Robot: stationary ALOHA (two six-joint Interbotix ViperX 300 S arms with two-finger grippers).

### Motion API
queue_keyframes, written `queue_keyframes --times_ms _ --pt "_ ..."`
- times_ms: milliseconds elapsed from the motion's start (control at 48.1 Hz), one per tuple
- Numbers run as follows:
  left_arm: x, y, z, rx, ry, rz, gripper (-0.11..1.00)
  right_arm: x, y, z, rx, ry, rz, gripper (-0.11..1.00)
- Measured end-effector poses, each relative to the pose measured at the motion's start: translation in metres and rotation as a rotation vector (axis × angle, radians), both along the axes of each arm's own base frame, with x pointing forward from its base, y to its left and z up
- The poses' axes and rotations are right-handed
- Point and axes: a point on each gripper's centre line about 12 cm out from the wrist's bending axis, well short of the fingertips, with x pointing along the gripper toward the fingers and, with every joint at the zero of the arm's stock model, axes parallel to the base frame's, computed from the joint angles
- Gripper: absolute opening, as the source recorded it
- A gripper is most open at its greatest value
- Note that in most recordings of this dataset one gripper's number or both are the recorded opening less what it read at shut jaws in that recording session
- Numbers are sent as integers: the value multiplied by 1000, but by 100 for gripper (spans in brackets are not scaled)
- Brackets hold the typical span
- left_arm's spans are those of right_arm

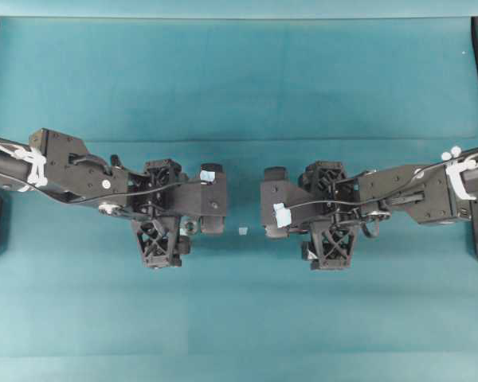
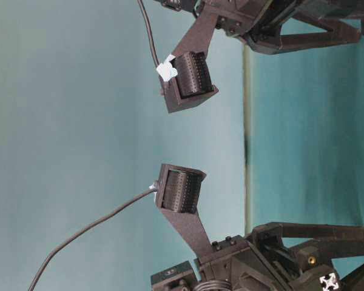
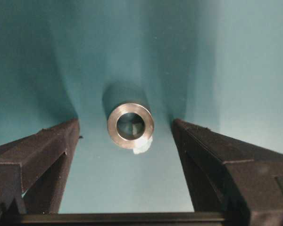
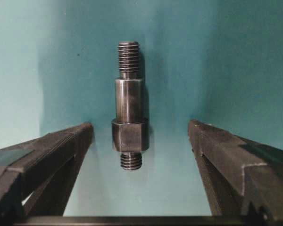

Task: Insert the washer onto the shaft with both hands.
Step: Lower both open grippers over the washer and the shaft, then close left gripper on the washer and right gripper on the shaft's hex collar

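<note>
Arms stretch level toward each other; left gripper (image 3: 125, 141) gapes over the washer (image 3: 130, 125), right gripper (image 4: 140, 141) wide beside the shaft (image 4: 129, 104), neither touching.

We see the left gripper (image 1: 185, 239) left of centre on the table (image 1: 239, 87) & the right gripper (image 1: 328, 239) opposite, apart w/ a gap between. The washer (image 3: 130, 125) lies on the table between the left fingers (image 3: 42, 155), touching neither, a tape scrap (image 3: 142, 146) at its near edge. The shaft (image 4: 129, 106) lies lengthwise between the right fingers (image 4: 231, 160), clear of both
</note>
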Motion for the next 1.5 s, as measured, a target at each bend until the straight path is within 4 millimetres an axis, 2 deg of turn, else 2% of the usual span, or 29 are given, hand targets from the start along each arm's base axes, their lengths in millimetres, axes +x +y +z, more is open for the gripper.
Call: queue_keyframes --times_ms 1497 --pt "4 0 1 0 -31 1 83 0 0 -1 4 2 -6 93"
